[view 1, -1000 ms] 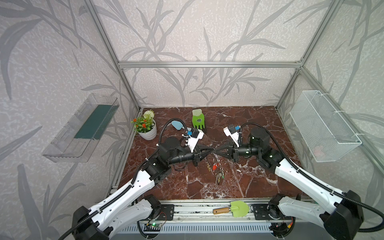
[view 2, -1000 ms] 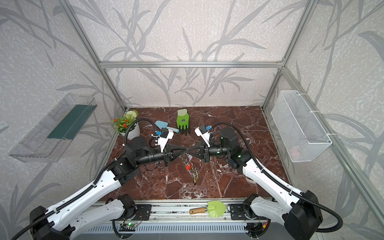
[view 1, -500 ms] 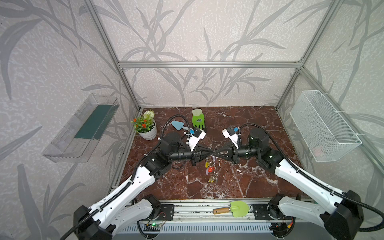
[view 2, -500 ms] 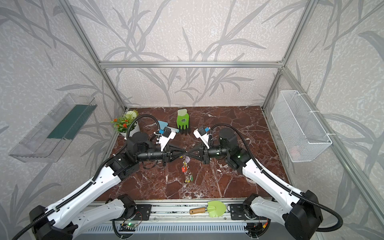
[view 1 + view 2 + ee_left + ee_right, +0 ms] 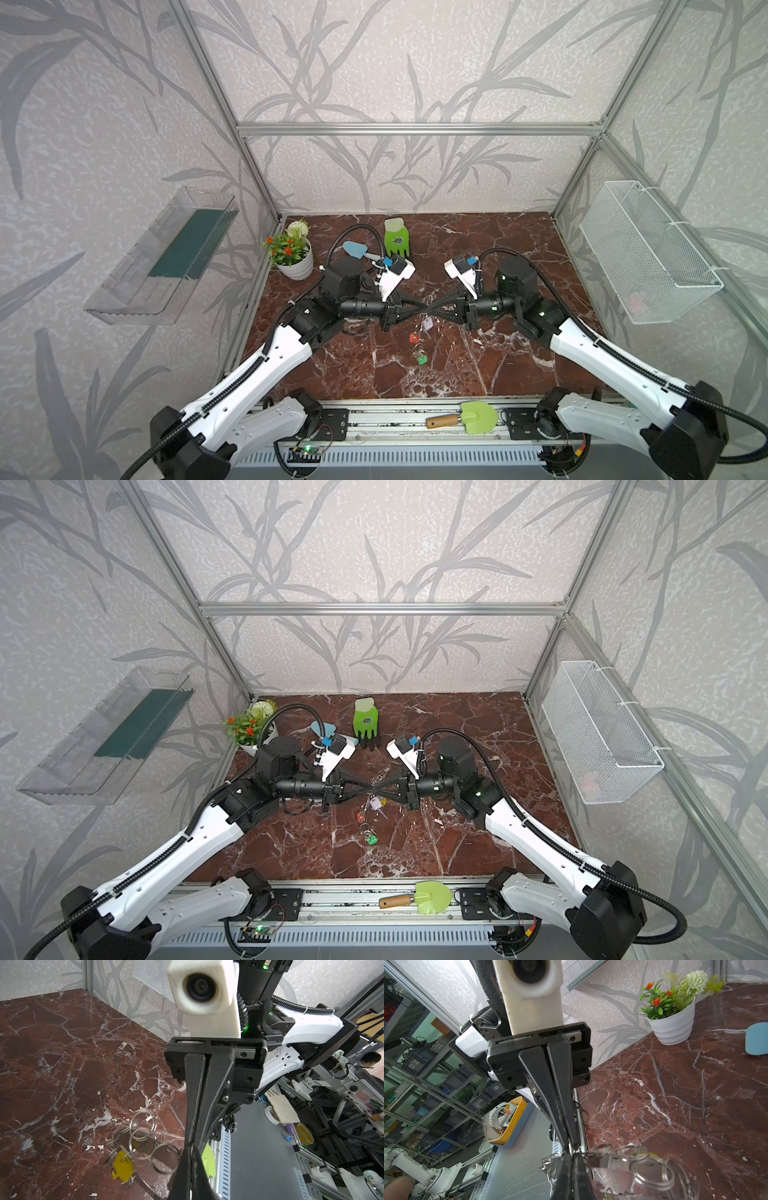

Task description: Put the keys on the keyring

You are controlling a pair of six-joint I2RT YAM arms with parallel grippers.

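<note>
Both grippers are clenched. left gripper (image 5: 422, 309) and right gripper (image 5: 432, 309) meet nose to nose over the middle of the table (image 5: 498, 365), tips touching.

They pinch the keyring (image 5: 612, 1162) at its rim, among the wire loops. Can't tell which loop each one bites. In the right wrist view the grey disc lies roughly flat just beside the tips, with split rings fanned over it.

In both top views the tags trail from the tips toward the front edge:
- lilac tag (image 5: 428, 322) right under the tips
- red tag (image 5: 413, 337) next
- green tag (image 5: 422, 360) last; can't tell if it touches the marble
- yellow tag (image 5: 122, 1166) on a split ring beside the disc, in the left wrist view

Diff vs a second ago: the left gripper sat at a slight angle then, and now the two grippers sit more nearly in one line. The end of the bunch has swung a little left.

Vs half a second ago: the pose is practically unchanged and the bunch is in the same spot.
</note>
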